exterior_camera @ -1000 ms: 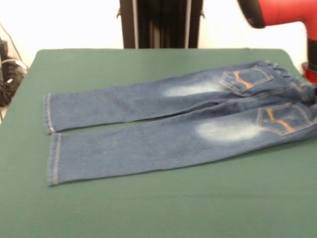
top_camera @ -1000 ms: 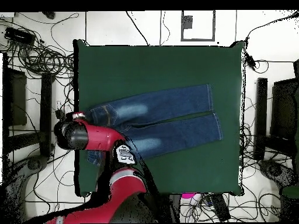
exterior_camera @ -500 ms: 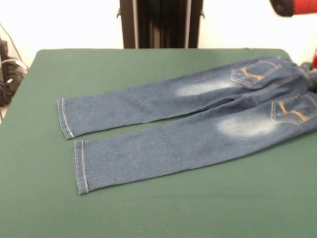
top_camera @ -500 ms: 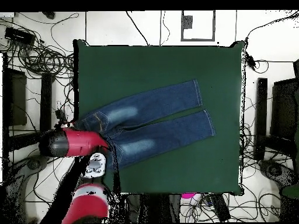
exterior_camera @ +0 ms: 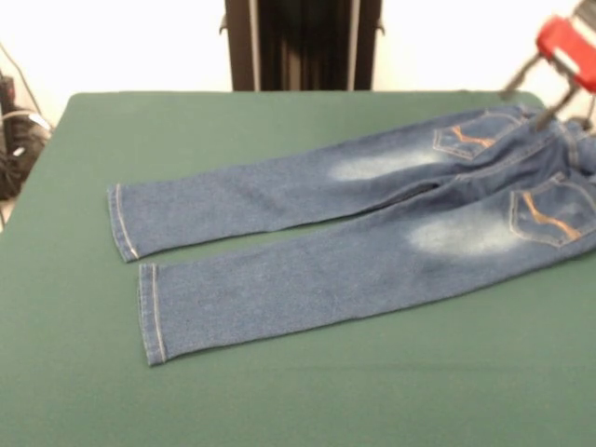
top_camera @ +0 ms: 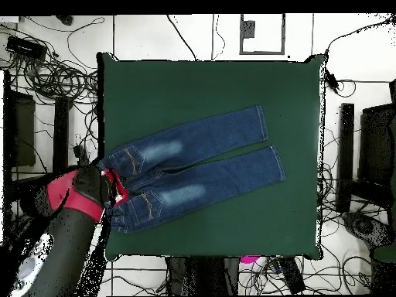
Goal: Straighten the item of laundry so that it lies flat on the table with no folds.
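In the front view, the leg hems sit at the left, the near hem (exterior_camera: 152, 314) a little further right than the far one (exterior_camera: 123, 223), and both legs run up and to the right across the green table (exterior_camera: 279, 400) without any obvious crease. The jeans (exterior_camera: 372, 242) lie back-side up, with faded patches below the two orange-stitched pockets, and the waistband reaches the table's right edge, possibly just over it. That end is the part to watch: any further smoothing should, I judge, be a light tug along the line of the legs rather than across them, and kept gentle so the waist is not dragged off the table or bunched under the tool. The gripper (exterior_camera: 559, 79) stands at the far right, directly over the waistband near the upper pocket. Its thin fingers (exterior_camera: 548, 114) point down toward the denim, but they are well clear of it, wide open and not gripping the cloth.
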`<action>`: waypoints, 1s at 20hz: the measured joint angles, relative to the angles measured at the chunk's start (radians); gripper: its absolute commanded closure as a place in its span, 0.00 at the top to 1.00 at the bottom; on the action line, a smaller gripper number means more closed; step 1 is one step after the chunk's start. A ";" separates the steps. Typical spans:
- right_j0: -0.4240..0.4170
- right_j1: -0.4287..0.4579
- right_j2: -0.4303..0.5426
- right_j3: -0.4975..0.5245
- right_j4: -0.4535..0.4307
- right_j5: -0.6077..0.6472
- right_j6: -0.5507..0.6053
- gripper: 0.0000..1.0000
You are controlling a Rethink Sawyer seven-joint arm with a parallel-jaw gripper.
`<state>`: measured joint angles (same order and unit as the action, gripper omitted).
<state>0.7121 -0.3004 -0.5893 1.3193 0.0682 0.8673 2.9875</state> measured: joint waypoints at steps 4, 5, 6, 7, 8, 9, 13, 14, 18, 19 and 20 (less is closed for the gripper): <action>-0.009 -0.007 -0.122 -0.065 -0.102 0.052 0.000 1.00; -0.017 -0.009 -0.134 -0.069 -0.110 0.046 0.000 1.00; -0.025 -0.010 -0.144 -0.072 -0.115 0.039 0.000 1.00; -0.033 -0.012 -0.153 -0.073 -0.118 0.029 0.000 1.00; -0.043 -0.015 -0.159 -0.073 -0.118 0.019 0.000 1.00; -0.065 -0.019 -0.162 -0.073 -0.118 -0.008 0.000 1.00; -0.118 -0.033 -0.162 -0.072 -0.118 -0.082 0.000 1.00; -0.132 -0.037 -0.162 -0.072 -0.118 -0.099 0.000 1.00; -0.182 -0.046 -0.158 -0.070 -0.119 -0.149 0.000 1.00; -0.197 -0.049 -0.156 -0.070 -0.118 -0.158 0.000 1.00; -0.212 -0.052 -0.153 -0.069 -0.119 -0.169 0.000 1.00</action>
<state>0.5005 -0.3524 -0.7427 1.2504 -0.0507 0.6987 2.9875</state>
